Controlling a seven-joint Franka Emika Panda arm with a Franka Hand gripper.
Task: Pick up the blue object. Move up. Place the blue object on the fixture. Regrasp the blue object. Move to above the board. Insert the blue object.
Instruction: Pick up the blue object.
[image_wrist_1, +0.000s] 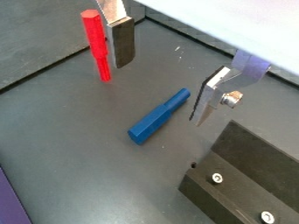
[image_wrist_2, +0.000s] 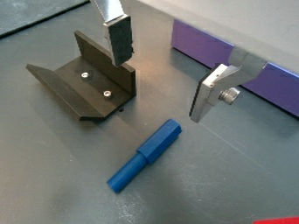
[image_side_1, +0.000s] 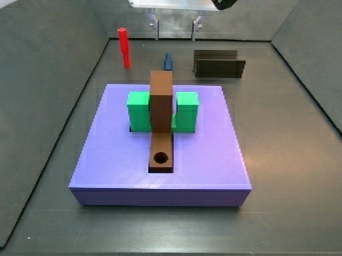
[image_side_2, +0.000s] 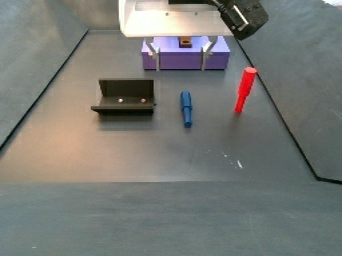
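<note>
The blue object (image_wrist_1: 159, 115) is a thin blue peg lying flat on the dark floor, seen also in a wrist view (image_wrist_2: 146, 156) and in both side views (image_side_1: 167, 62) (image_side_2: 186, 108). My gripper (image_wrist_1: 162, 87) (image_wrist_2: 160, 87) hangs open above it, with nothing between its fingers (image_wrist_1: 121, 39). In the side views the gripper (image_side_2: 181, 55) (image_side_1: 178, 20) stands well above the floor. The fixture (image_wrist_2: 84, 80) (image_side_2: 124, 97) (image_side_1: 218, 64) sits on the floor beside the peg. The board (image_side_1: 201, 150) is a purple slab, and an edge of it (image_wrist_2: 233, 70) shows near the gripper.
A red peg (image_wrist_1: 97, 44) (image_side_2: 246, 90) (image_side_1: 124, 47) stands upright on the side of the blue peg away from the fixture. On the board sit a green block (image_side_1: 138, 110) and a long brown bar (image_side_1: 162, 120) with a round hole. Grey walls (image_side_2: 54, 70) enclose the floor.
</note>
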